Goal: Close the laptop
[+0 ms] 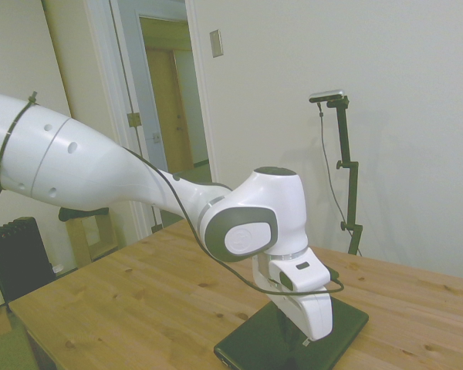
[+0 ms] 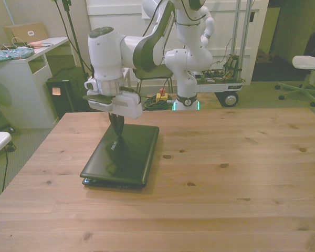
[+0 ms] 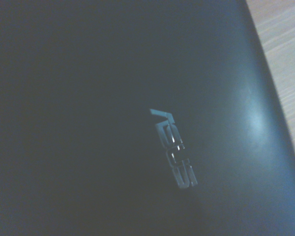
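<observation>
Small black laptop [image 2: 123,155] with plain glossy lid shut flat, lying on the wooden bench [image 2: 226,173] toward the front view's left, silver logo [image 3: 173,149] on the lid in the wrist view, white arm's gripper [image 2: 116,140] pressed together, tip touching the lid

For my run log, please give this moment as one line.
laptop: lid down flat | gripper: tips on lid | table: laptop on it

The black laptop [image 2: 127,157] lies shut and flat on the table, silver logo [image 3: 174,155] on its lid.
</observation>
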`<action>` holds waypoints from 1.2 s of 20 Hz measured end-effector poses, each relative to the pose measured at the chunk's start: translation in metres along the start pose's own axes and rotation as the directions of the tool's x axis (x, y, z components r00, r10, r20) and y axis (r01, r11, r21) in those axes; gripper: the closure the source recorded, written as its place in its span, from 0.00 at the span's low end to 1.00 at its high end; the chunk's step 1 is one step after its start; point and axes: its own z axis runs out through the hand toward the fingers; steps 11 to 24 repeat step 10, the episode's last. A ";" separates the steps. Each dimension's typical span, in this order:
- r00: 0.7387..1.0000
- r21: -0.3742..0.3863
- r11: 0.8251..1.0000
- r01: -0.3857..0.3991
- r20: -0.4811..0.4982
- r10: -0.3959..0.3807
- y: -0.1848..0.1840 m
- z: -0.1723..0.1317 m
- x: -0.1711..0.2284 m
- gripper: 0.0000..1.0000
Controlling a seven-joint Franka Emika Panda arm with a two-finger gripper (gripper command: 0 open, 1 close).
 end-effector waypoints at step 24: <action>0.986 0.147 0.976 0.163 -0.043 -0.159 -0.043 -0.142 -0.104 1.00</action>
